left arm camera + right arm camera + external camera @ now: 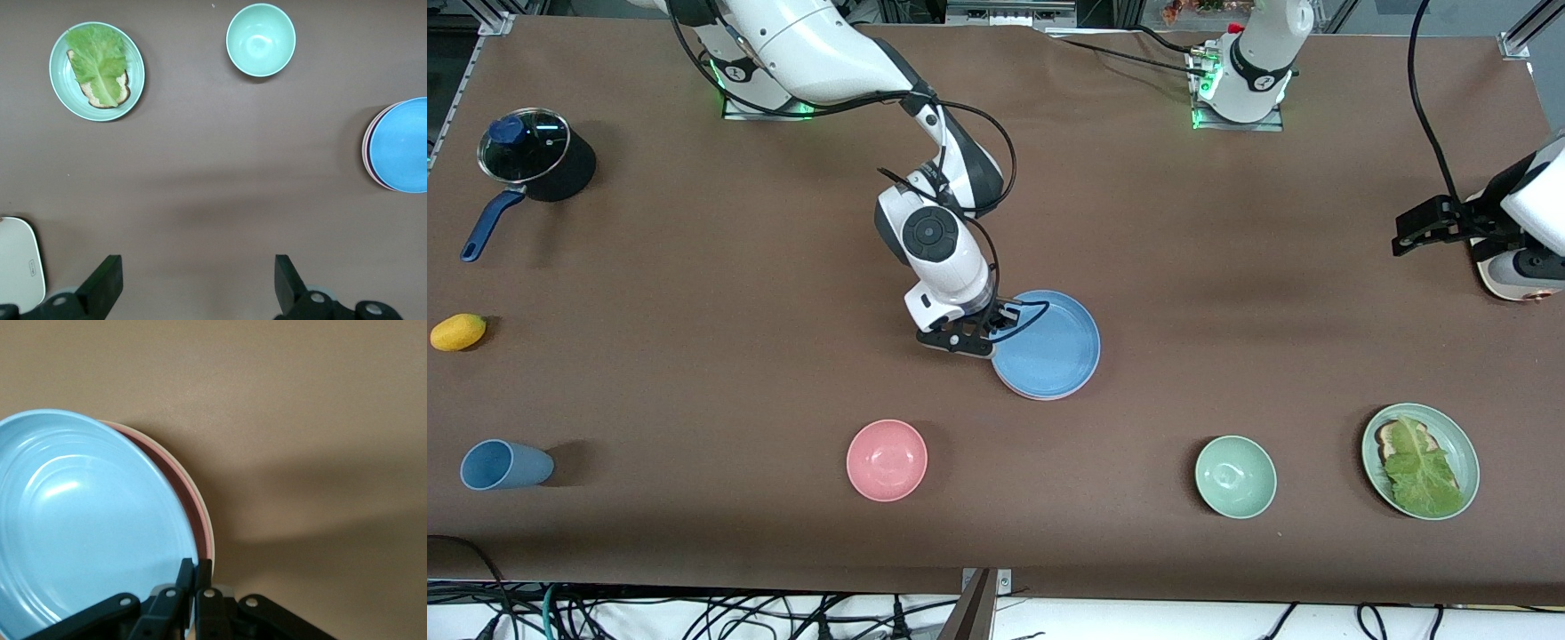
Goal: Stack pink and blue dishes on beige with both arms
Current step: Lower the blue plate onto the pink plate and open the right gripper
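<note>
Brown cloth covers the table [694, 267] you are working at, and the objects run from the right arm's end toward the left arm's end as follows. A lidded dark pot [534, 160] with a blue handle sits at about ten o'clock, a yellow fruit [458, 332] at nine, and a blue cup [505, 465] lying on its side at eight. A small pink bowl [887, 460] sits at about seven o'clock. At the centre you find the stack: the blue plate [1049, 345] lies on top, with the pink plate [193, 513] and then the beige plate [208, 533] showing only as thin rims beneath it. Your right gripper [996, 331] is at the stack's rim on the right arm's side, fingers [188, 577] pinching the blue plate's edge. A green bowl [1235, 476] sits at five o'clock, and a green plate [1458, 444] with bread and lettuce at four. Your left gripper [193, 283] waits above the table at three o'clock, fingers spread wide and holding nothing.
</note>
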Controlling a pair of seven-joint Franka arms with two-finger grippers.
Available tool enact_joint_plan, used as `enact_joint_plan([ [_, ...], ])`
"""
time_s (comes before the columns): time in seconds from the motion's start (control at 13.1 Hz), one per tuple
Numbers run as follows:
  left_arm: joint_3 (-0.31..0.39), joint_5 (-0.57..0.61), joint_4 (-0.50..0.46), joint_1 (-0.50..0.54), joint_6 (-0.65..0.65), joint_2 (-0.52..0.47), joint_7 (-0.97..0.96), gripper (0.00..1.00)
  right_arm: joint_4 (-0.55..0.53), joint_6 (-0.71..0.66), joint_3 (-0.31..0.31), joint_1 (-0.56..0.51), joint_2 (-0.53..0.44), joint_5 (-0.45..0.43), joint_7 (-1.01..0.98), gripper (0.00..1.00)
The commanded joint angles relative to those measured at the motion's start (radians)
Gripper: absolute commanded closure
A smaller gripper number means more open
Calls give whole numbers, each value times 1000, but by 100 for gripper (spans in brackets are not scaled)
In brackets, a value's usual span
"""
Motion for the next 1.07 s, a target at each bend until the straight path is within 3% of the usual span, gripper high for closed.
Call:
enact_joint_plan([
  [0.0, 12, 21, -18, -7, -18, -42, -2, 0, 39, -2, -7, 7, 23, 5, 14, 100],
  [0.08, 21, 20, -22, -5, -41, -42, 1, 0, 39, -2, -7, 6, 24, 5, 13, 100],
  [0.3, 23, 3, -45, -8, -65, -73, -2, 0, 41, -8, -8, -4, 23, 4, 5, 64],
  [0.53, 33, -32, -48, -8, -70, -85, -14, 0, 41, -35, -22, -7, 6, -37, -3, 44],
  [0.76, 63, -81, -54, -16, -113, -93, 3, 0, 97, -181, -77, -20, -14, -62, -79, 21],
  [0.84, 63, -82, -53, -16, -114, -87, 3, 0, 114, -239, -89, -40, -39, -58, -134, 11],
  [0.99, 60, -75, -42, -16, -117, -67, 0, 0, 110, -317, -93, -112, -114, -53, -263, 1],
])
